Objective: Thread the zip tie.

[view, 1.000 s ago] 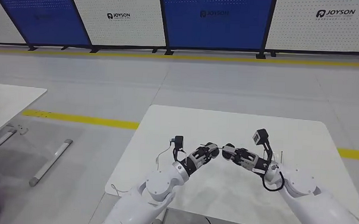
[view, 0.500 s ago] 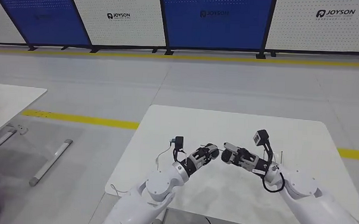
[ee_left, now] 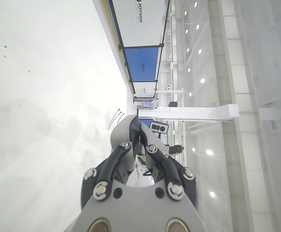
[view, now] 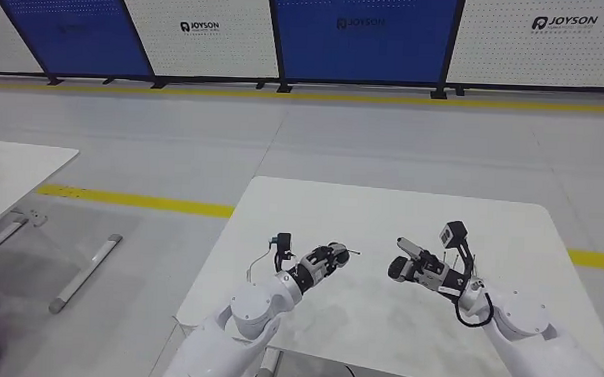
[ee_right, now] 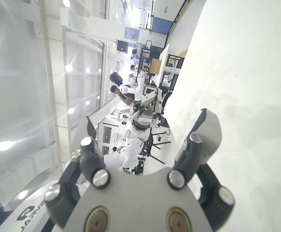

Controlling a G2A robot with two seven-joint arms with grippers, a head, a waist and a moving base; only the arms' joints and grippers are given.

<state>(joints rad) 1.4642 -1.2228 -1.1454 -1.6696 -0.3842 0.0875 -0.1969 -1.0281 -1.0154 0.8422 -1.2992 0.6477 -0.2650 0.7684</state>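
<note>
1. Left gripper, grey metal, two fingers with black pads. Pressed together on a thin black plastic zip tie, which runs edge-on between the pads. In the top view the gripper hangs over the table and a short end of the tie pokes out past the fingertips, pointing toward the other arm. Judged: pinched close to the end so that a stiff, steady tip is offered for threading. Whether the tie is already looped cannot be told.

2. Right gripper, same make. Fingers spread wide, nothing between them. In the top view it sits above the table, well apart from the left gripper and turned toward it. Judged: free to take the tie's other end or to guide the tip.

3. White square table. Bare surface lies between the two grippers and beyond them toward the far edge, giving room to bring them together. Both arms come in over the near edge, so room to pull back is tighter.

4. Three thin black spare zip ties. They stand upright on the table beside the right gripper's wrist, touching neither gripper. Judged: stock for later, out of the working gap.
</note>
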